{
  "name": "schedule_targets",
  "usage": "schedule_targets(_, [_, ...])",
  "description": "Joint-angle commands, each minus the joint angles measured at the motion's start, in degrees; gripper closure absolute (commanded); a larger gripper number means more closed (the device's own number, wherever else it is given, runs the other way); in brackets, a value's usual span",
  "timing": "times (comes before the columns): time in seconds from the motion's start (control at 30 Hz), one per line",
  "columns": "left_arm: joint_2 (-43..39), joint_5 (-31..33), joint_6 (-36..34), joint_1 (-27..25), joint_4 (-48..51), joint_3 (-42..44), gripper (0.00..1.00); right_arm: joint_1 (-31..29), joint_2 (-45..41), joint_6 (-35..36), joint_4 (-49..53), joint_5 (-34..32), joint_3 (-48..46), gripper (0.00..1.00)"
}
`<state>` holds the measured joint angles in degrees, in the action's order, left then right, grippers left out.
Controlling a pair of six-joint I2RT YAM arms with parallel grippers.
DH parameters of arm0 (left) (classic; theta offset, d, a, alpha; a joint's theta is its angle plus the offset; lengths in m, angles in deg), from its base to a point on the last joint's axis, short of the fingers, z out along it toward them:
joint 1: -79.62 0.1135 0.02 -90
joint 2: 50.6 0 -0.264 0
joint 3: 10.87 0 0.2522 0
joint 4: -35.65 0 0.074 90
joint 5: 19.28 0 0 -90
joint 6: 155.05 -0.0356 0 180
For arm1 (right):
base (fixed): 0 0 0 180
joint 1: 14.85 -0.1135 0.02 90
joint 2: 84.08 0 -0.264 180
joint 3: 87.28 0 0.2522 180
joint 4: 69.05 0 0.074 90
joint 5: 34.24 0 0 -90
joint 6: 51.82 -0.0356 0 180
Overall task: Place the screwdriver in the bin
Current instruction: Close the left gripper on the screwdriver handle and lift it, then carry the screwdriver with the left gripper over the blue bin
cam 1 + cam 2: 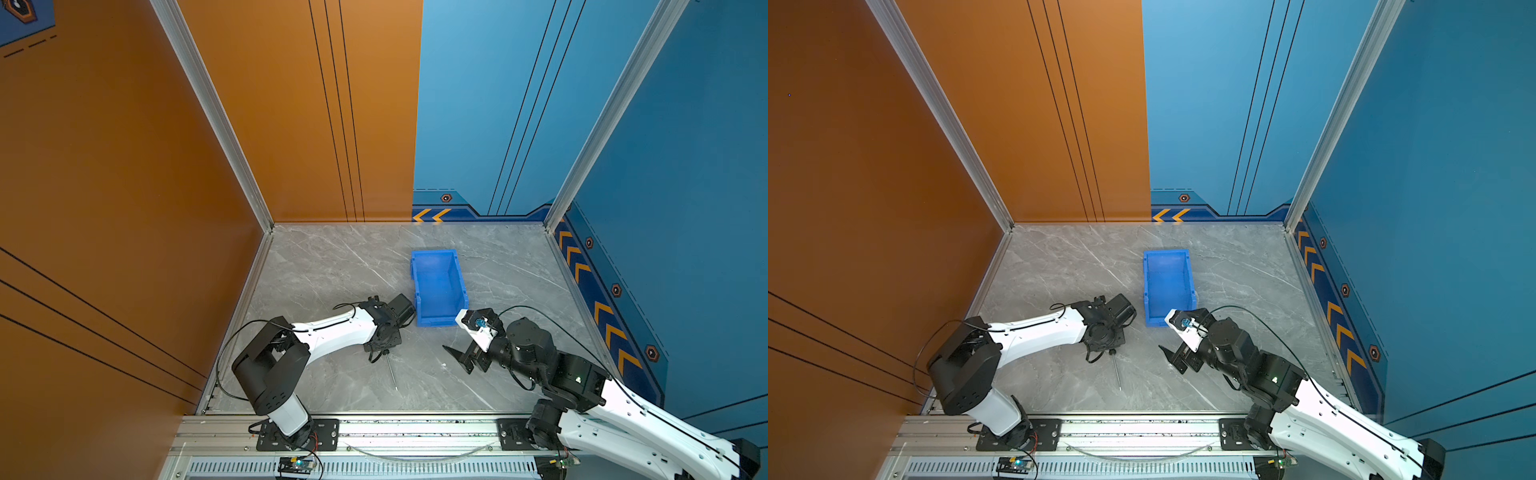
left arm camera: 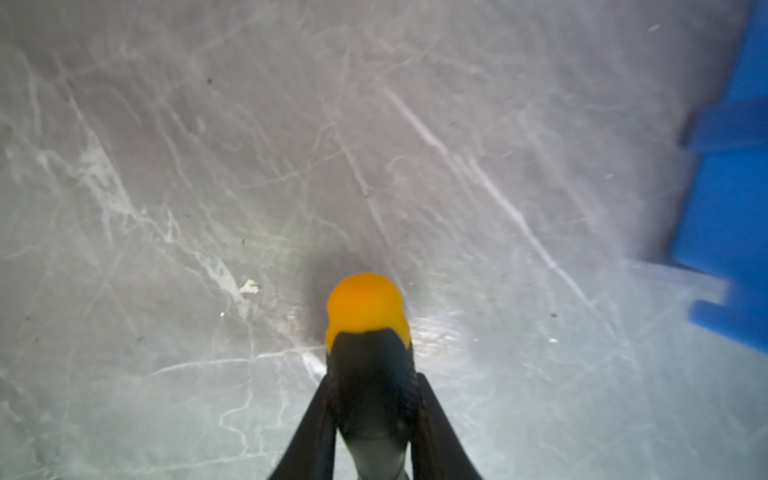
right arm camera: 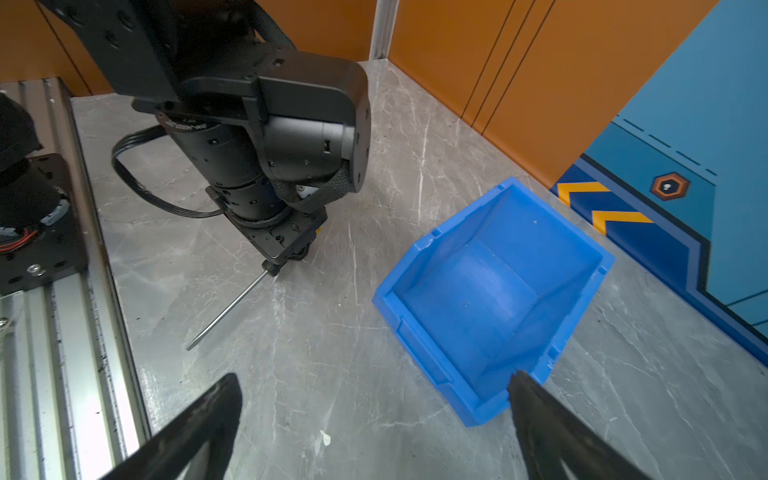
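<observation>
The screwdriver's black handle and yellow cap [image 2: 365,307] show between the two fingers of my left gripper [image 2: 374,378], which is shut on the handle. In both top views the wrist hides the handle. Only the thin silver shaft [image 1: 392,372] [image 1: 1117,374] sticks out toward the front rail, low over the table; the right wrist view shows it too [image 3: 228,307]. The blue bin [image 1: 434,252] [image 1: 1166,252] [image 3: 552,232] stands empty just right of that gripper [image 1: 384,345]. My right gripper [image 1: 457,359] [image 3: 374,380] is open and empty, near the bin's low front lip.
Grey marble tabletop [image 1: 332,266] is walled in orange on the left and blue at the back and right. An aluminium rail [image 1: 415,428] with both arm bases runs along the front edge. The bin's corner [image 2: 727,208] is close beside the left gripper.
</observation>
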<state>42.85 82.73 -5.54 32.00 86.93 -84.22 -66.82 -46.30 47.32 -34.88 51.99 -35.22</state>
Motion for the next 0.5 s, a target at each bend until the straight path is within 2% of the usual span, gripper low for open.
schedule_targets(0.0, [0.91,2.10,-4.29,-1.20,3.08,-5.88,0.82,3.11,-1.34,-1.86,-1.52,-4.06,-0.59,0.00])
schedule_targets(0.23, [6.38,2.42,-11.55,-0.24,9.10,-22.53,0.82,17.53,-0.70,-10.20,-1.72,-3.77,0.07,0.00])
schedule_targets(0.3, [8.64,1.75,-13.16,0.22,9.65,-27.56,0.82,18.36,-0.04,-10.71,-1.50,-5.90,0.32,0.00])
schedule_targets(0.47, [16.09,-2.19,-14.24,0.79,9.66,-39.25,0.81,19.83,1.05,-11.73,-1.51,-5.69,0.79,0.00])
